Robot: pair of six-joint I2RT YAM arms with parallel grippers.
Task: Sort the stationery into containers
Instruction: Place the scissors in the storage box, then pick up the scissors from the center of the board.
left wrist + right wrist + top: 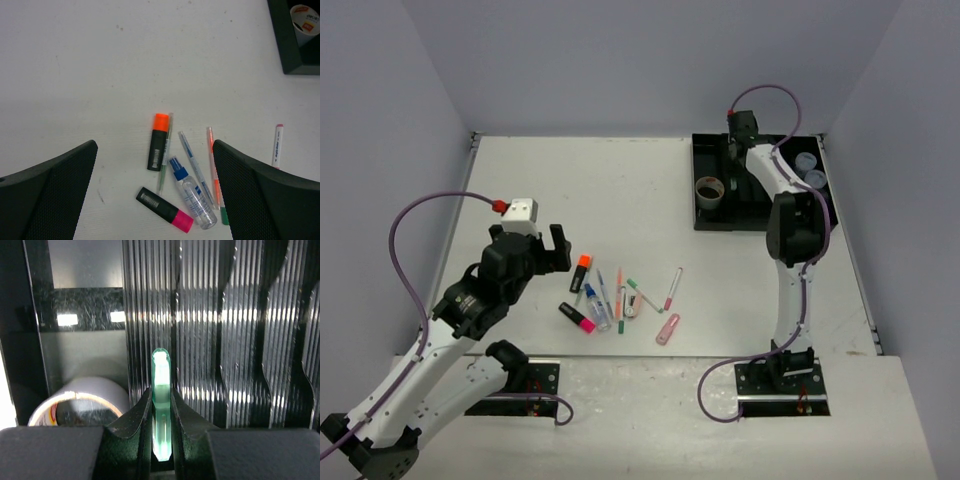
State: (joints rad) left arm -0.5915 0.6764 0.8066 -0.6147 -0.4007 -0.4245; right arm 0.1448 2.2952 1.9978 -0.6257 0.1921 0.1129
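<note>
Hanging over the ribbed black tray (240,340), a green pen (161,385) is pinched by the right hand (161,407) for release; the left hand (154,170) is spread wide.

Even diffuse light, faint shadows on table (570,190); glare streaks on tray (200,315) ribs; wrist-view foreground soft.

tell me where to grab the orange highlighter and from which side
Take the orange highlighter by its black body at mid-length, coming straight down from above: it lies flat on the table. Probably close across its width, though the green pen hugs one long side.
</note>
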